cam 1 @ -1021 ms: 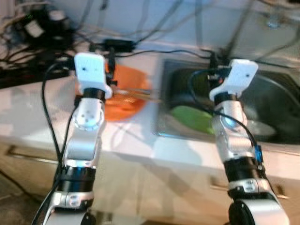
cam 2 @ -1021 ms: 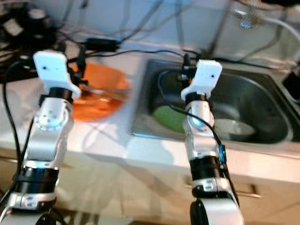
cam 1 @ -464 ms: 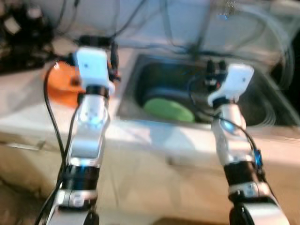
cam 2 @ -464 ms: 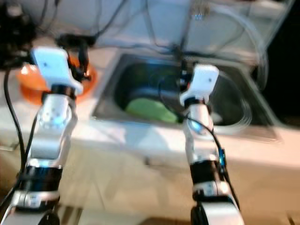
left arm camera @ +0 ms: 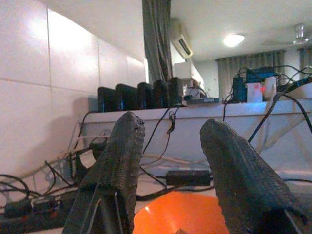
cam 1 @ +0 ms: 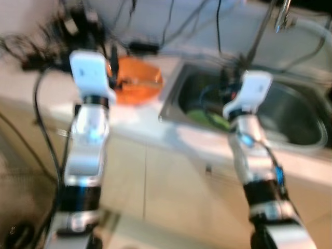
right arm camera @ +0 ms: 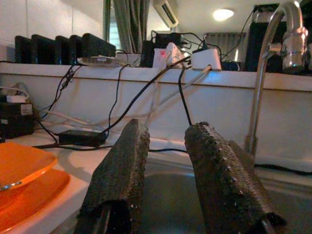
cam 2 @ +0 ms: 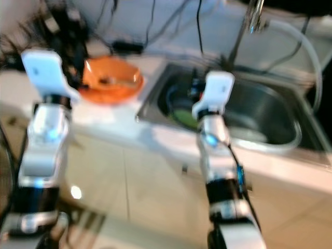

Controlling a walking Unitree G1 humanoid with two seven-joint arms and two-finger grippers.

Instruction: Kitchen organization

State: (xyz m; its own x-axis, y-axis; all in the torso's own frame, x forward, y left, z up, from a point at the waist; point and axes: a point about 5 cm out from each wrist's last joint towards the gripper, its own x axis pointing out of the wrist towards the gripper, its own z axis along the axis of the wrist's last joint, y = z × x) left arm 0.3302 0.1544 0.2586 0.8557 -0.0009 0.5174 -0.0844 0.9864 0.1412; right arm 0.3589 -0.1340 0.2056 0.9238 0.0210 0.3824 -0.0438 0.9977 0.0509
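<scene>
Camera view pulled back from sink (cam 2: 290,111); both grippers, left gripper (left arm camera: 178,161) and right gripper (right arm camera: 168,161), parted, empty; orange bowl (cam 2: 110,79), at 10 o'clock, probably light, rigid, slippery: grip rim.

The camera has moved back: more of the cupboard front shows now, and the counter (cam 1: 129,116) looks farther away. The tap (cam 2: 254,18) is still in sight. The picture is blurry. Nothing itself has moved.
</scene>
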